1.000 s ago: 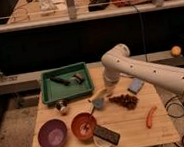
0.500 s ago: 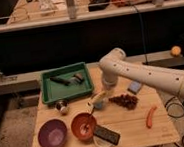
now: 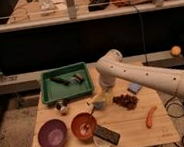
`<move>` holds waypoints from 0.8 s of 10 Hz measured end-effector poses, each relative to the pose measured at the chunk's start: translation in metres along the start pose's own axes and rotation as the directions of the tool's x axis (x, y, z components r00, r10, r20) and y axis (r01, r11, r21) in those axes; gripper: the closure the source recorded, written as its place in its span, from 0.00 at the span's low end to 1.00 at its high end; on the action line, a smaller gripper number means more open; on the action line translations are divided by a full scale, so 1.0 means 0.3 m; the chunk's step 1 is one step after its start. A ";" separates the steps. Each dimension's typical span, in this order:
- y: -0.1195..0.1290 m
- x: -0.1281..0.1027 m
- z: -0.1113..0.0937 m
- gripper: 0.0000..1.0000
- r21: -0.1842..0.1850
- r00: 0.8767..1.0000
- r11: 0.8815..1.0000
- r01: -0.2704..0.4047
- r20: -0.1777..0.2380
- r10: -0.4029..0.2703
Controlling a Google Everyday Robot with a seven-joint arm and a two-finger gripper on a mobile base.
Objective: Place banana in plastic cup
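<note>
Hovering low over the middle of the wooden table (image 3: pixel 138 130), the gripper (image 3: pixel 102 93) sits right above the banana (image 3: pixel 102 100), a pale yellow piece just off the front corner of the green tray (image 3: pixel 50 95). I honestly can't tell how far open the gripper is or whether it has hold of the banana. The plastic cup (image 3: pixel 93 106) seems to be touching the banana on the front side, just behind the red-orange bowl (image 3: pixel 83 125). The purple bowl (image 3: pixel 52 134) sits beside that one.
</note>
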 end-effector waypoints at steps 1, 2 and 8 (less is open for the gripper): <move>-0.004 -0.022 -0.015 0.20 -0.017 0.999 0.999 0.041 -0.011 -0.041; -0.007 -0.046 -0.019 0.20 -0.035 0.997 0.996 0.078 -0.015 -0.079; 0.000 -0.061 -0.027 0.20 -0.093 0.986 0.983 0.158 -0.037 -0.162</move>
